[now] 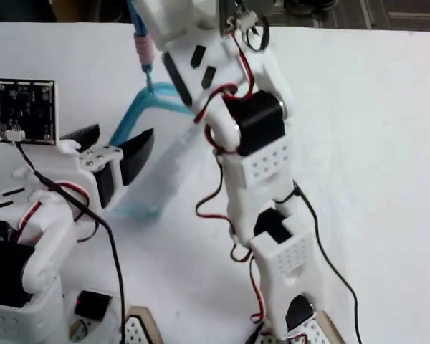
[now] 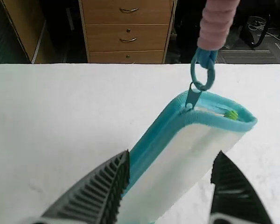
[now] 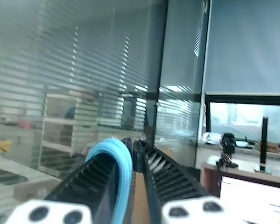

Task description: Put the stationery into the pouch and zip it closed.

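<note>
Pouch, left tool open astride it, right tool clamped on blue strap

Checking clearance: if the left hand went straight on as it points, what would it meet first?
The pouch, lying between the open fingers of the left hand; how near is hard to judge.

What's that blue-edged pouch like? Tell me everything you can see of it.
The pouch is a long, soft case with whitish sides and a light blue zip border. It rests on the white table between the open fingers of the left gripper. Its zip pull hangs from a blue ring on a pink ribbed strap, whose blue loop the right gripper clamps. Something green shows at the unzipped end.
</note>
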Robot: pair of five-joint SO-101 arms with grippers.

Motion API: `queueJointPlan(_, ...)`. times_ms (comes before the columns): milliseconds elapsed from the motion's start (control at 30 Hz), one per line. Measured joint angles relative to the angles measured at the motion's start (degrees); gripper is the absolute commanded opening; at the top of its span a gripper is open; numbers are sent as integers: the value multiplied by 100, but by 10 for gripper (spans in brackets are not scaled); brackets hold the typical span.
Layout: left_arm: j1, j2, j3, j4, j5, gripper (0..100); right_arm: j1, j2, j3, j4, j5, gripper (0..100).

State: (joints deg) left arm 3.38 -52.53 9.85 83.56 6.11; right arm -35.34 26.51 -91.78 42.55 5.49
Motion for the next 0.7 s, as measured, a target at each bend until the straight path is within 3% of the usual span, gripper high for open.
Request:
queueJointPlan(467, -62, 0, 9, -149, 0, 291, -273, -193, 0, 299, 0, 16)
queueJointPlan(700, -9, 0, 862, -492, 35, 285, -281, -273, -35, 343, 18, 16)
